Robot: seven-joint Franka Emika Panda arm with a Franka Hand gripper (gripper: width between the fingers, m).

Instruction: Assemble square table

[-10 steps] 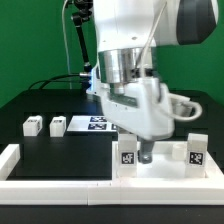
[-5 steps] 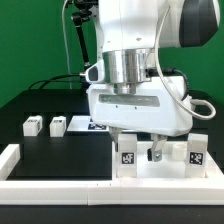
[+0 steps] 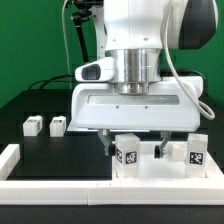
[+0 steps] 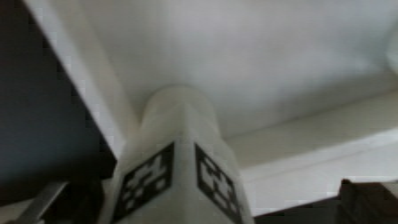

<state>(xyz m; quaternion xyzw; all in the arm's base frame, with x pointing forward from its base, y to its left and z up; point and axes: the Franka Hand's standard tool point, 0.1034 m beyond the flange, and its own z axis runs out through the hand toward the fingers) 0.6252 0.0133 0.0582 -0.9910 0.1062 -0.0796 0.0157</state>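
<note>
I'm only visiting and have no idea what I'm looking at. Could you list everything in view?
table top: one, white, front, toward the exterior view's right.
middle leg: one, white, tagged, upright at the table top.
far leg: one, white, tagged, upright, exterior view's right.
loose legs: two, white, on the table, exterior view's left.
rail: one, white, along the front.
table: one, black.
arm: one, white, centre.
gripper: one, open, straddling the middle leg.
</note>
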